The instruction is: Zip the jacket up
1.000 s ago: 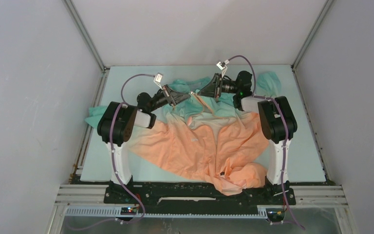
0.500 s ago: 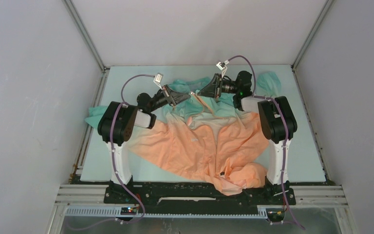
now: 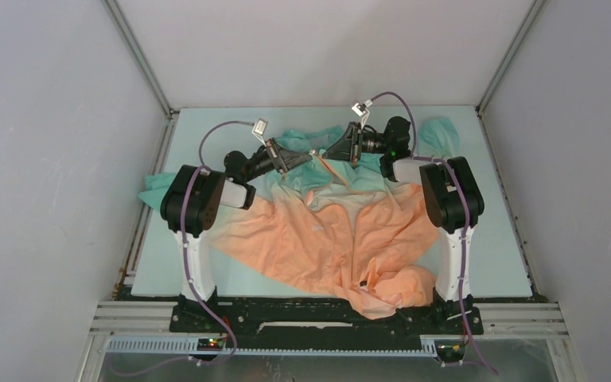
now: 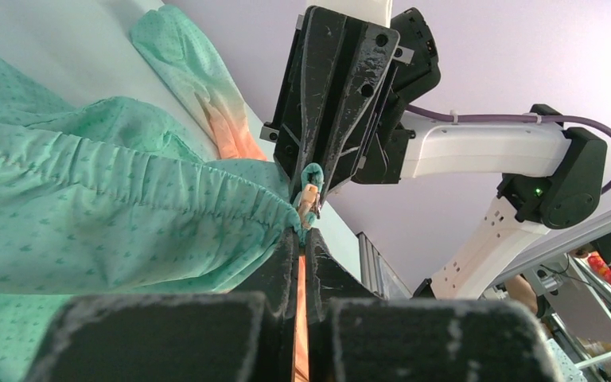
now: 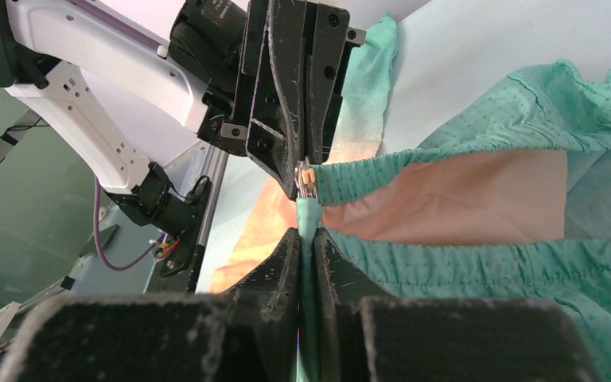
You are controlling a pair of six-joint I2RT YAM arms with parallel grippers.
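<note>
The jacket (image 3: 342, 231) lies spread on the table, peach-orange near me and teal-green at the far end. My left gripper (image 3: 309, 157) and right gripper (image 3: 323, 153) meet tip to tip at the jacket's far teal hem. In the left wrist view my left gripper (image 4: 301, 231) is shut on the orange zipper strip, with the teal hem (image 4: 127, 183) gathered beside it. In the right wrist view my right gripper (image 5: 307, 232) is shut on a teal edge of the jacket (image 5: 477, 263). A small metal zipper piece (image 5: 305, 178) sits between the two grippers.
The pale green table (image 3: 501, 255) is walled by grey panels on three sides. The jacket's sleeves spill out at the far right (image 3: 439, 131) and at the left (image 3: 155, 189). A bunched orange fold (image 3: 398, 290) lies at the near edge by the right arm's base.
</note>
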